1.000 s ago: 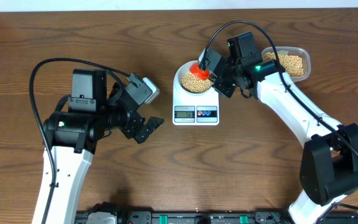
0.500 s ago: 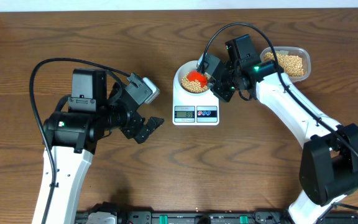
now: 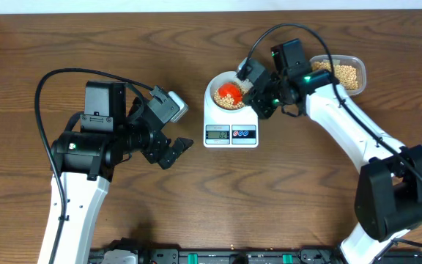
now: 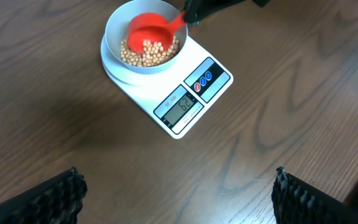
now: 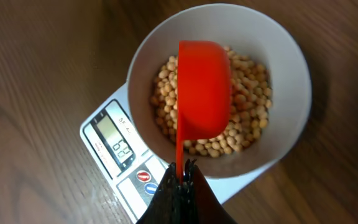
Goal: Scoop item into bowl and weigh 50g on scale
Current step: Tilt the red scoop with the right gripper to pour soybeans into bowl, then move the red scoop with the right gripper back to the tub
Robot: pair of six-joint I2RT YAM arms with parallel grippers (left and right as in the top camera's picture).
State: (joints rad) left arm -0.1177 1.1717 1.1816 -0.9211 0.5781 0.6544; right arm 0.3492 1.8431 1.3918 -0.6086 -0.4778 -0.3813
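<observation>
A white scale [image 3: 231,126] stands at the table's middle with the pale bowl [image 3: 215,83] on it, part filled with tan beans [image 3: 234,103]. My right gripper [image 3: 253,86] is shut on the thin handle of a red scoop [image 3: 230,92], whose cup hangs tilted over the beans inside the bowl. The right wrist view shows the scoop [image 5: 204,87] above the beans [image 5: 248,124], the bowl rim [image 5: 289,59], the scale's display [image 5: 118,145] and my gripper [image 5: 182,173]. My left gripper [image 3: 174,151] is open and empty, off to the left of the scale [image 4: 194,93] and bowl [image 4: 112,31].
A clear plastic container [image 3: 341,73] holding more beans sits at the back right, behind my right arm. The table's far edge runs just past it. Black equipment lines the near edge [image 3: 218,257].
The red scoop has moved from the bowl's far rim down over the middle of the beans, with my right gripper following slightly. The left arm has not moved.
</observation>
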